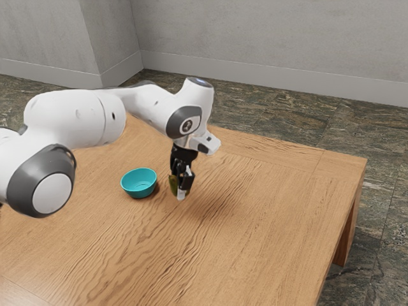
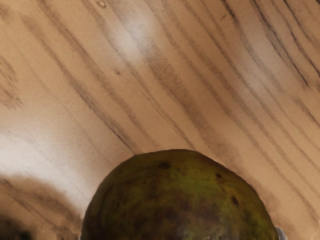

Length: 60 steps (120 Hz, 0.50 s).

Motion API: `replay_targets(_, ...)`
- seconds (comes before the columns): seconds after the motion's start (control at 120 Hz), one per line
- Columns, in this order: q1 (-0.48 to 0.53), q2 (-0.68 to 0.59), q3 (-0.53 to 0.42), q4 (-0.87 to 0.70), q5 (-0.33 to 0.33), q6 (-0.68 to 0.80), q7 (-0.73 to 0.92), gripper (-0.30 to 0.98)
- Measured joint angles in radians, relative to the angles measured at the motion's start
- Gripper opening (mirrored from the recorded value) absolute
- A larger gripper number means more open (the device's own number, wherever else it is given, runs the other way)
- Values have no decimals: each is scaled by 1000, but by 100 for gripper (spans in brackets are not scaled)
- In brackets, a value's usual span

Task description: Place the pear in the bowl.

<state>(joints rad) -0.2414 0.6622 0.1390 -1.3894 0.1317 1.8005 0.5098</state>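
Gripping the pear [image 2: 180,200] between both jaws (dark-spotted, that green skin), turquoise bowl [image 1: 139,185] near them.

In the exterior view, the round teal bowl [image 1: 137,194] blocks nine o'clock from the mottled green pear [image 1: 173,185], its height hard to judge; the brown wooden desk [image 1: 274,217] lies open from two to six.

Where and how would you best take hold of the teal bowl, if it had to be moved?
I would pinch the bowl by its rim, on the side nearest the claw, coming straight down with one finger inside and one outside. It stands upright with its mouth open, and its thin-looking wall should fit between them.
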Motion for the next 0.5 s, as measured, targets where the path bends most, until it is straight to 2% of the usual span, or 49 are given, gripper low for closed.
replay_targets(0.5, 181, -98, 4, -37, 89, -40, -9, -7)
